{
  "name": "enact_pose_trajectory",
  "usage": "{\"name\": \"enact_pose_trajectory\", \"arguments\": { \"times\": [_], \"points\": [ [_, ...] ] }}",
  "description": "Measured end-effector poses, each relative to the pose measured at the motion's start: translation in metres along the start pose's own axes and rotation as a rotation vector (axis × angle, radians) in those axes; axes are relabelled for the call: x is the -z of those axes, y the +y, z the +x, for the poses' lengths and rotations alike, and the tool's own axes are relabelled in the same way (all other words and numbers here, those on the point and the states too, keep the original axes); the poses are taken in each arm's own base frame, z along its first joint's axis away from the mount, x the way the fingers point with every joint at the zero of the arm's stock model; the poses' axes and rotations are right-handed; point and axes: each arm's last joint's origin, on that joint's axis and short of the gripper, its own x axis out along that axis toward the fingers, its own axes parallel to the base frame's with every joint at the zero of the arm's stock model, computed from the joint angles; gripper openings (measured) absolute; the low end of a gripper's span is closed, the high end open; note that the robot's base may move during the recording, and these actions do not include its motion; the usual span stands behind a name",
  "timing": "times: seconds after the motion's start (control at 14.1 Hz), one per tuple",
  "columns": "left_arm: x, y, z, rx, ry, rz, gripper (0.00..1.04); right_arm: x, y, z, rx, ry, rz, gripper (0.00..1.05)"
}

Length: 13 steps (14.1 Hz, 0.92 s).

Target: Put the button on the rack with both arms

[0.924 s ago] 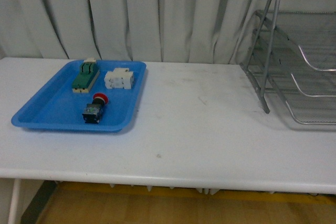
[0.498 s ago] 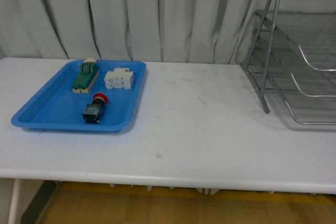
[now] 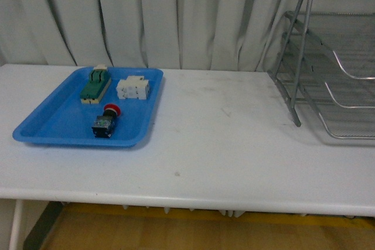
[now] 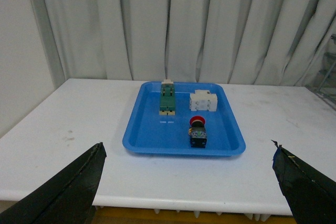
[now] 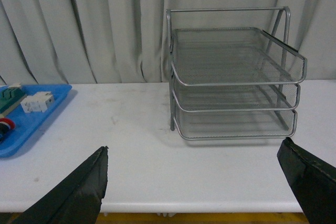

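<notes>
Front view, red-domed button (image 3: 106, 121) in blue tray (image 3: 53, 124), left tool (image 4: 187, 147), right tool (image 5: 193, 148) agape, empty.

front: body-mounted, looking slightly down across the table (image 3: 234, 144) toward the curtain (image 3: 176, 16), blue tray (image 3: 55, 122) left, rack (image 3: 300, 57) right | left wrist: low, set back from the table edge, facing the tray | right wrist: likewise, facing the rack — tray's end shared with both
</notes>
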Motion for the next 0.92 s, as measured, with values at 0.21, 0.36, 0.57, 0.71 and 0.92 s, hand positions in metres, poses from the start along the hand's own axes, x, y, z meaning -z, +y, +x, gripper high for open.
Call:
{"name": "enact_pose_trajectory", "arguments": {
  "times": [0.21,0.36,0.57,0.71,0.92],
  "points": [
    [0.0,0.0,0.0,0.0,0.0,0.0,0.98,0.0,0.0,0.0,0.0,0.0,0.0,0.98],
    [0.0,0.0,0.0,0.001,-0.001,0.0,0.98,0.003,-0.004,0.003,-0.149,0.142,-0.011,0.98],
    [0.0,0.0,0.0,0.0,0.0,0.0,0.98,-0.03,-0.012,0.036,-0.337,0.038,-0.039,0.98],
    [0.0,0.0,0.0,0.0,0.0,0.0,0.98,-0.059,-0.033,0.085,-0.202,-0.05,-0.052,0.98],
    [0.0,0.0,0.0,0.0,0.0,0.0,0.98,-0.074,-0.089,0.181,-0.004,-0.038,0.133,0.98]
  ]
}}
